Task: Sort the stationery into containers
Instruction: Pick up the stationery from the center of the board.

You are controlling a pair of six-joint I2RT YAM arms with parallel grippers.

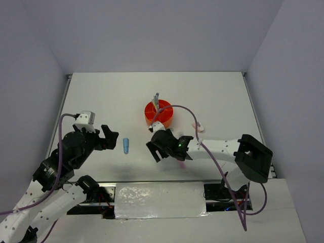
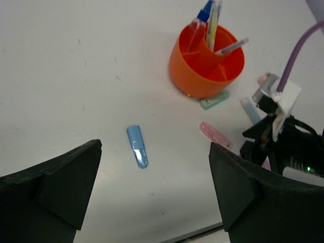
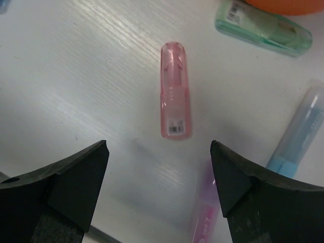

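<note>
The orange organiser stands mid-table with several pens upright in it; it also shows in the left wrist view. A blue marker lies alone to its left, just ahead of my open, empty left gripper, as the left wrist view shows. My right gripper is open and empty above a clear pink marker. A green marker lies against the organiser's base. A light-blue marker and a magenta marker lie near it.
A small pink-white eraser lies right of the organiser. The right arm's purple cable arcs over the organiser. The table's near edge is close below the left gripper.
</note>
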